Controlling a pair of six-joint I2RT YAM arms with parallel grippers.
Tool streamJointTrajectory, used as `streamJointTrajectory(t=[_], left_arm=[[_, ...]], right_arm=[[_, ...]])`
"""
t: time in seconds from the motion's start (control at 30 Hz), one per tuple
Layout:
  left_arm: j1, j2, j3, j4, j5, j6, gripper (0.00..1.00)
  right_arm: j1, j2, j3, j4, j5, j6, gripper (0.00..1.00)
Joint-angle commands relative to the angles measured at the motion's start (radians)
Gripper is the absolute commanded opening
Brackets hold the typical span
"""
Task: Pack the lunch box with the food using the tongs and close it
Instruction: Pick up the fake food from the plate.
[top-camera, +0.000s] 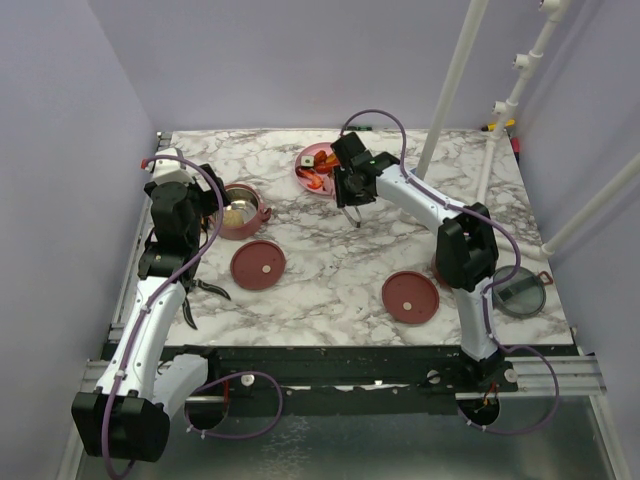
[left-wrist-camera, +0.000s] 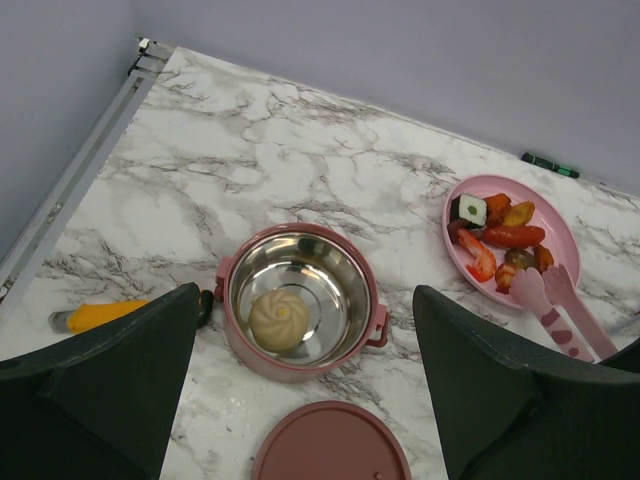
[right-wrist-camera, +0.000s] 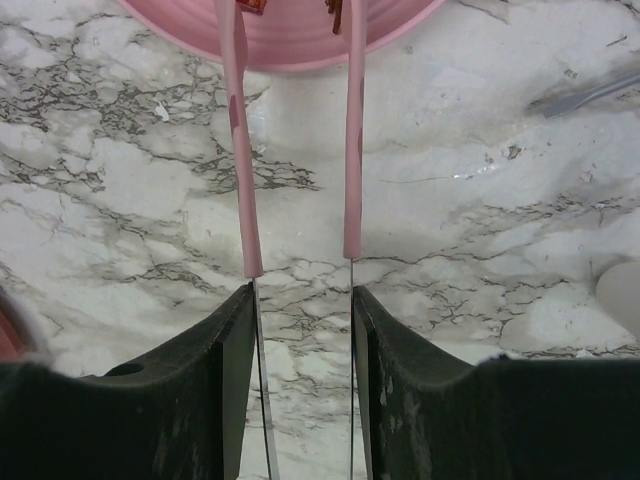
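One lunch box tier (left-wrist-camera: 245, 345) stands open on the marble with a tan round bun (left-wrist-camera: 279, 320) inside. My left gripper (left-wrist-camera: 310, 400) hangs open above and just left of it (top-camera: 250, 228), holding nothing. To the right, the pink plate (left-wrist-camera: 555, 235) carries red sausage pieces (left-wrist-camera: 512, 236) and dark bits of food. My right gripper (right-wrist-camera: 303, 380) is shut on the pink tongs (right-wrist-camera: 240, 150). The tongs' arms are apart and their tips (left-wrist-camera: 565, 305) reach in over the plate's near edge (right-wrist-camera: 290, 35). In the top view the right gripper (top-camera: 348, 190) sits just right of the plate (top-camera: 310, 155).
Two maroon disc lids (top-camera: 258, 264) (top-camera: 410, 297) lie flat toward the front. A clear grey lid (top-camera: 522, 292) rests at the right edge. Black-handled pliers (top-camera: 205, 290) lie by the left arm, and a yellow-handled tool (left-wrist-camera: 100, 315) lies left of the tier. White poles (top-camera: 450, 90) rise at the back right.
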Motion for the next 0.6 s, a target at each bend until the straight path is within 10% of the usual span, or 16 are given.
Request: streamJointTrajectory(t=[0.0,0.57], left_arm=[[-0.008,-0.017,-0.011,0.023,0.017,0.0,0.89],[-0.009,-0.019,-0.013,0.024,0.011,0.001,0.88]], right_arm=[[-0.004,0.018,0.042,-0.035,0.028,-0.017,0.41],[-0.007,0.068,0.11,-0.037,-0.07,-0.075,0.41]])
